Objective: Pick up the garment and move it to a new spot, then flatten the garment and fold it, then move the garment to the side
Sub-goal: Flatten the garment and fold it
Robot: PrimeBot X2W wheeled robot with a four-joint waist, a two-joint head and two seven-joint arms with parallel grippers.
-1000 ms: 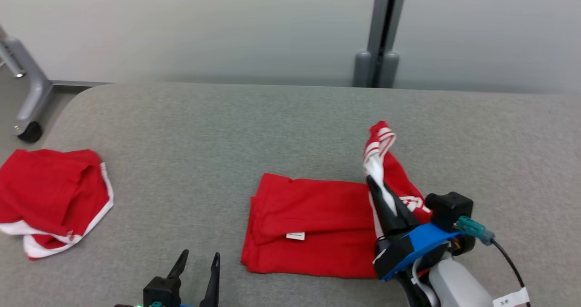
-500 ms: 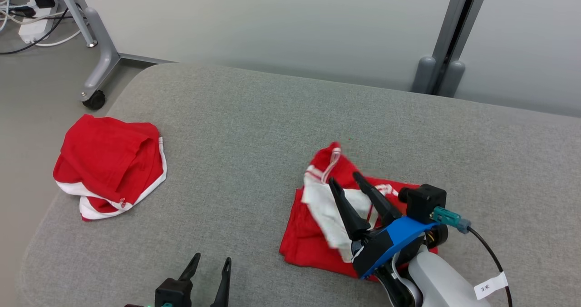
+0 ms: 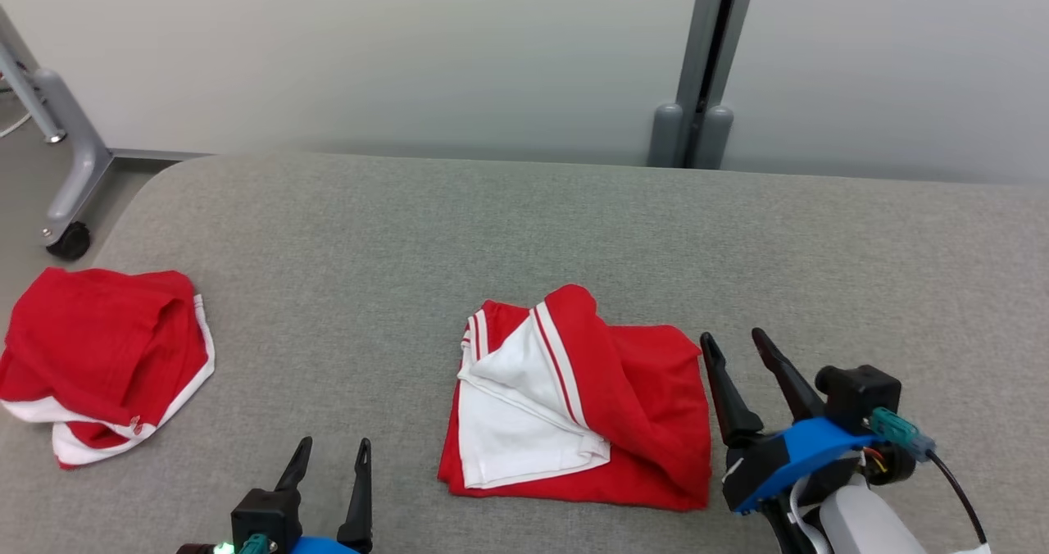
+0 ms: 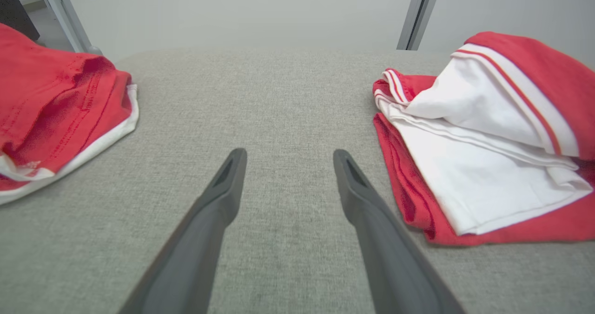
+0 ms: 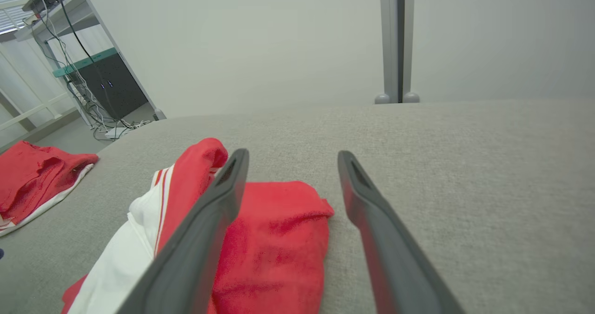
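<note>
Red-and-white fabric garment (image 3: 631,390) just released folded on the grey padded table (image 3: 492,226), right gripper (image 3: 732,337) now wide and empty beside it, left gripper (image 3: 334,442) wide too, so probably only the side move remains.

Red-and-white garment (image 3: 574,398), folded, lying flat mid-table, white panel uppermost

Bright, diffuse light lies evenly on the surface (image 3: 524,226); the garment (image 3: 647,390) casts only a thin, soft shadow. Wrist views bow toward their edges, the left one's background slightly soft.
</note>
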